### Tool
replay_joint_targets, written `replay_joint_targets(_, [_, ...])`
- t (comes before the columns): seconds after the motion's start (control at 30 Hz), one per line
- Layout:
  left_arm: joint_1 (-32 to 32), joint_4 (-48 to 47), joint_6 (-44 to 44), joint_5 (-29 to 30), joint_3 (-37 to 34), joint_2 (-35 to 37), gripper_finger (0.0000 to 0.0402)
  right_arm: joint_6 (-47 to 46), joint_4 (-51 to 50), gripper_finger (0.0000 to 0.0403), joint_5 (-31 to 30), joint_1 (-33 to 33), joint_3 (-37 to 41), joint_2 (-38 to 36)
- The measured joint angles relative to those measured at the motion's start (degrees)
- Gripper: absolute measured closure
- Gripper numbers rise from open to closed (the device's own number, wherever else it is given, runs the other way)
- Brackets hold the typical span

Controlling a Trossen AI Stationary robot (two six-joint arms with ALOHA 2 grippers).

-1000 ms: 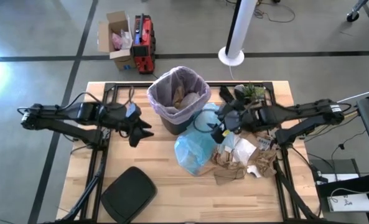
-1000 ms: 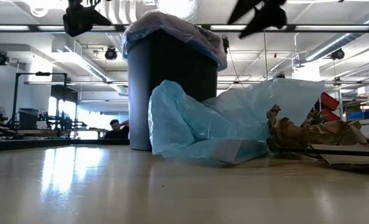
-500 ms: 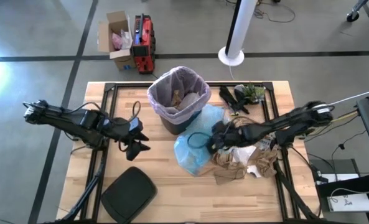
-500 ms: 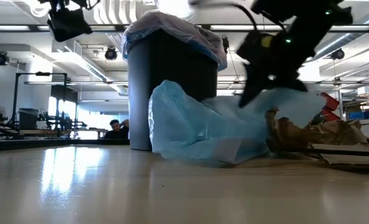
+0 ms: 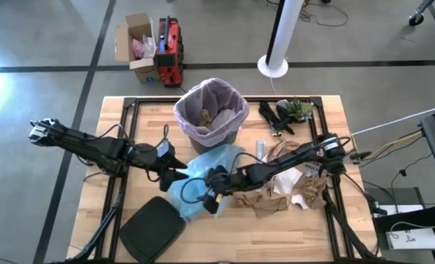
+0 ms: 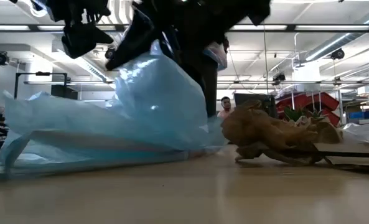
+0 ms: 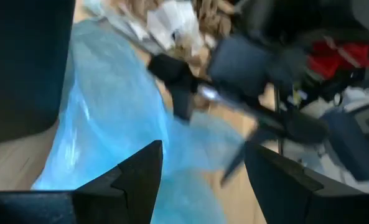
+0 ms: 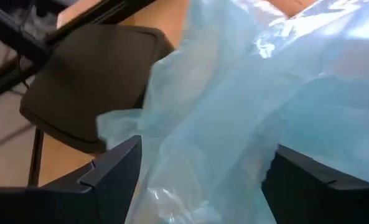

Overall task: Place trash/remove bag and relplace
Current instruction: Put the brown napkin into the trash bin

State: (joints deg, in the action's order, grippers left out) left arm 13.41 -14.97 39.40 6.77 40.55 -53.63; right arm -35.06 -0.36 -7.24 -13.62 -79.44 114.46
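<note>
The dark bin [image 5: 210, 119], lined with the pinkish-white bag [image 5: 190, 125], stands at the table's far middle with brown paper inside. A light blue plastic bag [image 5: 202, 178] lies in front of it, spread toward the left. Crumpled brown and white trash [image 5: 279, 192] lies to its right. My right gripper [image 5: 213, 196] reaches from the right into the blue bag [image 8: 246, 106], fingers open. My left gripper [image 5: 177, 177] stands open at the blue bag's left edge [image 7: 103, 124]. My right gripper has the blue bag's film [image 8: 203, 155] bunched between its open fingers [image 8: 119, 177], which are not shut on it. It comes from the table's right, slanting downward. The bag's lower part rests on the table [image 6: 78, 158]. Whether my left gripper touches the bag, I cannot tell.
A black lid [image 5: 152, 229] lies at the near left, close to both grippers. Black and green clutter [image 5: 283, 112] sits at the far right. A black frame [image 5: 122, 147] runs along the table's edges. People show in the room beyond the table [image 6: 224, 109].
My right gripper has swept down from beside the bin toward the table's left and near edge, into the blue bag. The bag has slid left and spread out toward the lid. My left gripper has sunk and moved right to the bag's edge.
</note>
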Motion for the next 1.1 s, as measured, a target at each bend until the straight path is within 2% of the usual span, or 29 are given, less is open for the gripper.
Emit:
replay_joint_targets(0.17, [0.04,0.49,0.21,4.56,-1.37,-0.38,0.0190,4.82,-10.48,0.0106,-0.35,-0.01,-2.30,-2.38])
replay_joint_targets(0.3, [0.04,1.61,0.11,8.74,-2.24,-2.13,0.0193,7.36,-19.75,0.0091,-0.29,-0.01,-0.23,-7.74])
replay_joint_targets(0.47, [0.13,6.81,0.13,10.51,-4.14,-6.21,0.0192,10.63,-26.88,0.0079,0.22,-1.17,4.70,-14.78])
replay_joint_targets(0.67, [0.15,11.02,0.13,10.70,-5.58,-12.96,0.0190,12.05,-26.49,0.0078,1.53,-4.52,13.15,-23.85])
replay_joint_targets(0.83, [0.55,10.45,0.11,9.97,-5.67,-18.59,0.0195,7.70,-25.91,0.0077,1.19,-7.23,20.03,-27.87])
replay_joint_targets(0.97, [1.07,6.18,-0.66,6.04,-5.75,-20.84,0.0194,4.67,-23.29,0.0077,1.20,-9.41,25.03,-27.84])
replay_joint_targets(1.1, [2.07,-4.72,-1.17,4.22,-5.54,-20.73,0.0190,2.77,-17.85,0.0077,1.02,-11.35,27.28,-25.85])
